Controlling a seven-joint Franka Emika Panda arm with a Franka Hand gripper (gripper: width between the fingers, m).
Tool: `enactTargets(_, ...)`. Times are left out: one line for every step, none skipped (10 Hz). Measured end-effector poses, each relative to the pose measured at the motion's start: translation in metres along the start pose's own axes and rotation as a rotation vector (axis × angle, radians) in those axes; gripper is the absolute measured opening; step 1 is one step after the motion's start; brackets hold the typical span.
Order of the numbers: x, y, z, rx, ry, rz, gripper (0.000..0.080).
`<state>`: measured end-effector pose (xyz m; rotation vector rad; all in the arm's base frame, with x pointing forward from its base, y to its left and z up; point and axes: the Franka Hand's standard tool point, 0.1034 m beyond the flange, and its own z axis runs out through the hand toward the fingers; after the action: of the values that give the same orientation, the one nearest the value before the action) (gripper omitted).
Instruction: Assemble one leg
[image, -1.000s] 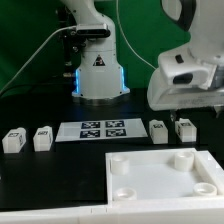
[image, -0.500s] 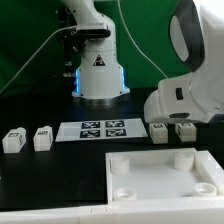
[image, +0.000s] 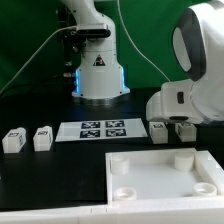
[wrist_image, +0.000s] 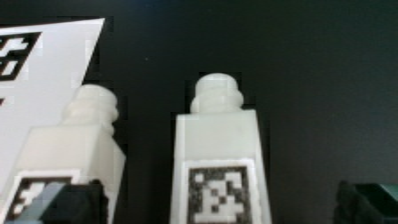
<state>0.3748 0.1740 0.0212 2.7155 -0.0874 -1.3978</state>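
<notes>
I am watching the exterior view from the front of the table (image: 30, 100), slightly above it, facing the arm's base (image: 98, 75) at twelve o'clock. It is standing far enough back to be taking in the marker board (image: 100, 130) at centre and the panel (image: 165, 175) at five o'clock. The wrist camera is looking down from very close, so two legs (wrist_image: 222, 150) are filling about a third of its frame beside a corner of the marker board (wrist_image: 45, 60). Both views are sharing that pair of legs (image: 158, 129), at three o'clock in the exterior view, and the board's edge next to them.
</notes>
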Motion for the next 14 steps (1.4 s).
enactTargets(0.0, -0.001, 0.004, -0.002, -0.006, -0.002, 0.0649)
enactTargets(0.001, -0.002, 0.008, -0.005, -0.015, -0.001, 0.0649)
enactTargets(0.003, -0.002, 0.012, -0.006, -0.022, 0.0, 0.0649)
enactTargets(0.003, -0.004, 0.014, -0.008, -0.025, -0.001, 0.0649)
enactTargets(0.004, -0.005, 0.014, -0.01, -0.025, -0.004, 0.0649)
enactTargets(0.004, -0.005, 0.014, -0.01, -0.025, -0.003, 0.0649)
enactTargets(0.004, -0.005, 0.015, -0.01, -0.026, -0.003, 0.0531)
enactTargets(0.004, -0.005, 0.015, -0.01, -0.026, -0.003, 0.0396)
enactTargets(0.004, -0.005, 0.014, -0.01, -0.026, -0.004, 0.0396)
enactTargets(0.004, -0.005, 0.015, -0.01, -0.026, -0.004, 0.0288)
enactTargets(0.004, -0.005, 0.015, -0.01, -0.026, -0.004, 0.0288)
enactTargets(0.004, -0.005, 0.015, -0.01, -0.026, -0.004, 0.0288)
enactTargets(0.004, -0.005, 0.015, -0.01, -0.026, -0.004, 0.0288)
enactTargets(0.004, -0.005, 0.015, -0.01, -0.026, -0.004, 0.0288)
